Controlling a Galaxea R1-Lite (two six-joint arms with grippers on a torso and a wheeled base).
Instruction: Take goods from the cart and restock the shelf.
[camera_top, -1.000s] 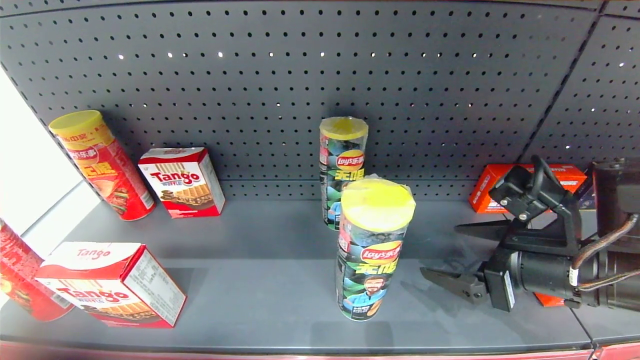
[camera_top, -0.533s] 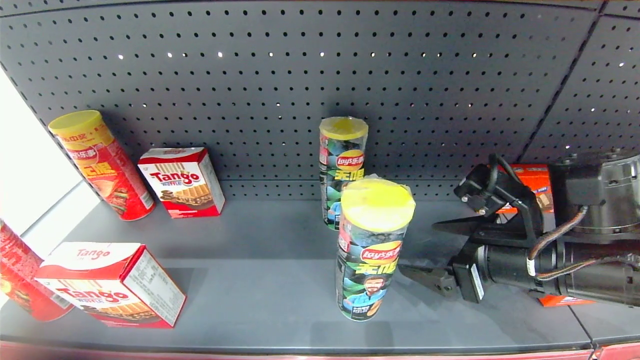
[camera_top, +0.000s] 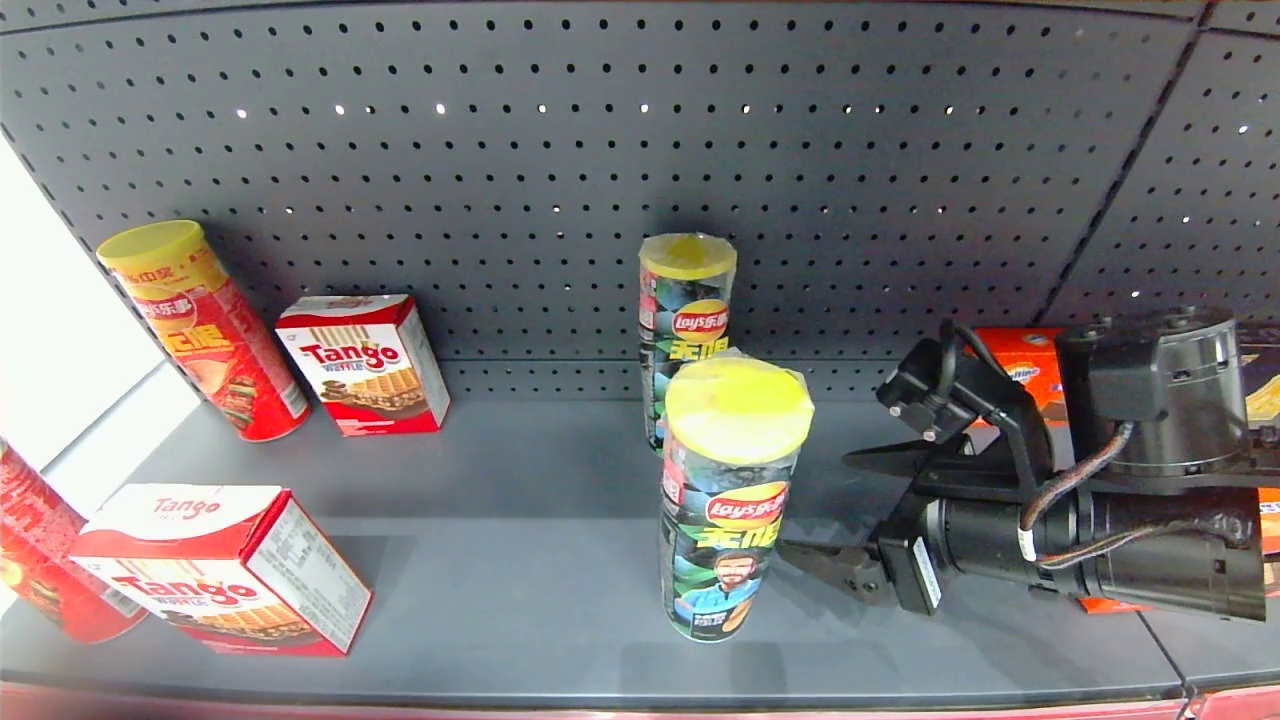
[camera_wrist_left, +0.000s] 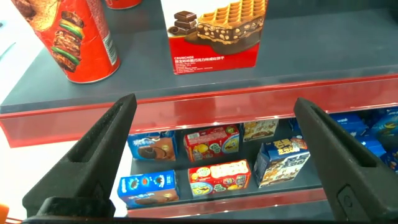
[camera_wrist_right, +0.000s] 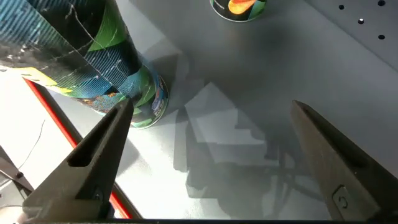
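Note:
Two yellow-lidded chips cans stand on the grey shelf. The front can stands upright; the rear can stands upright by the pegboard. My right gripper is open just right of the front can, and its near finger reaches the can's lower side. In the right wrist view the front can lies just outside one finger of the right gripper, with the rear can's base farther off. My left gripper is open and holds nothing, below the shelf's red front edge.
Red chips cans and two wafer boxes occupy the shelf's left side. An orange box sits behind my right arm. Bare shelf lies between the wafer boxes and the cans. Small boxes fill the lower shelf.
My right gripper has moved left across the shelf up to the front can. The front can has shifted a little to the left.

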